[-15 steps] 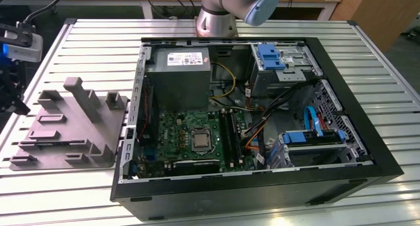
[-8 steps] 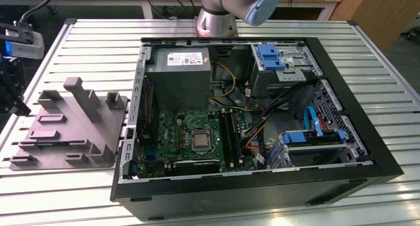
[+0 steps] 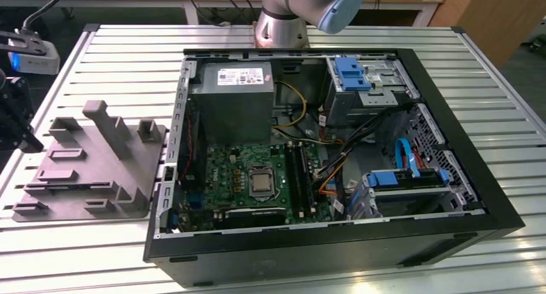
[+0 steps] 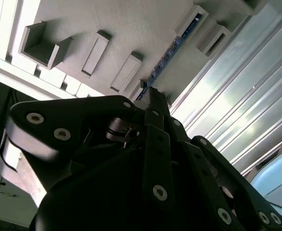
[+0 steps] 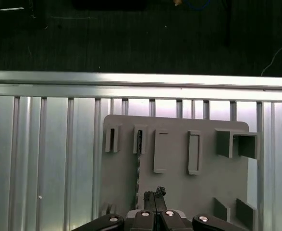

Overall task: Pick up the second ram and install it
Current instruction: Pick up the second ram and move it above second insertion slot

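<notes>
Slatted metal bench [image 3: 477, 64] carries an open computer case [image 3: 499, 211] at the centre of the exterior view, and a grey holder [image 3: 85, 166] with upright slots sits at the exterior view's left, apart from the case. Inside the case, the black slot rails [image 3: 298, 172] run beside the silver socket [image 3: 260, 182].

In both wrist views the ram [image 5: 139, 163] [image 4: 172, 48] stands on its long edge in one of the holder's slots, a thin blue-green strip not yet lifted. The gripper [image 5: 153, 195] [image 4: 154, 96] hangs over the holder with its fingers together and no gap showing between them. The tips hang well above the ram, not around it. They do not touch it.

The ram looks light, stiff and thin, and probably fragile at its chips and along its contact edge. It is best pinched across the two flat faces, near the middle of the free long edge, so it rises straight from the slot without twisting. Its smooth board may slip under a light grip.
</notes>
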`<state>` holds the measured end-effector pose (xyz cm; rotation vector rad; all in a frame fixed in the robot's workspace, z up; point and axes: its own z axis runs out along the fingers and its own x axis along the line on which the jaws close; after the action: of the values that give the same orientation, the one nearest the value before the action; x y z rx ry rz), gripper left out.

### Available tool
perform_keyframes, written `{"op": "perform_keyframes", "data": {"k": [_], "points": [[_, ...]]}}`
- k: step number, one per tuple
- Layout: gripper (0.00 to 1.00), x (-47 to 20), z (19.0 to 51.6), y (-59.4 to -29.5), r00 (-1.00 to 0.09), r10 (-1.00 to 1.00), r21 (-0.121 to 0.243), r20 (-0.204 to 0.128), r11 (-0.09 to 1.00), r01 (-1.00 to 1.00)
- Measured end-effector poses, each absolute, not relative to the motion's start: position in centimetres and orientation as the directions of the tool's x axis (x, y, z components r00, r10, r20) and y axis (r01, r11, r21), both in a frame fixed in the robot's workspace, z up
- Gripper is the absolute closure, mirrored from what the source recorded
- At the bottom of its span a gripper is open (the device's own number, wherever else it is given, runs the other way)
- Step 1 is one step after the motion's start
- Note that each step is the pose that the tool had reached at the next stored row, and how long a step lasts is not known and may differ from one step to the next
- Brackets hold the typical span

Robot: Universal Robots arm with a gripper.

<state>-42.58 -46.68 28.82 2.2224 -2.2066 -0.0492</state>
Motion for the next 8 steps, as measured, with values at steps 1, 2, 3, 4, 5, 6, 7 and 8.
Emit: {"op": "perform_keyframes", "data": {"k": [1, 2, 3, 4, 5, 6, 7, 8], "points": [[0.90, -42.58, 28.75, -46.68, 0.007, -1.000, 0.029, -0.016, -0.008, -1.000], [0.90, -42.60, 28.66, -46.68, 0.007, -1.000, 0.029, -0.015, -0.008, -1.000], [0.90, -42.61, 28.52, -46.68, 0.008, -1.000, 0.029, -0.015, -0.008, -1.000], [0.90, -42.62, 28.38, -46.68, 0.008, -1.000, 0.029, -0.015, -0.008, -1.000], [0.90, -42.63, 28.23, -46.68, 0.008, -1.000, 0.029, -0.014, -0.008, -1.000], [0.90, -42.63, 28.08, -46.68, 0.008, -1.000, 0.029, -0.014, -0.009, -1.000], [0.90, -42.64, 27.94, -46.68, 0.008, -1.000, 0.029, -0.014, -0.009, -1.000], [0.90, -42.66, 27.84, -46.68, 0.009, -1.000, 0.029, -0.014, -0.009, -1.000]]}}
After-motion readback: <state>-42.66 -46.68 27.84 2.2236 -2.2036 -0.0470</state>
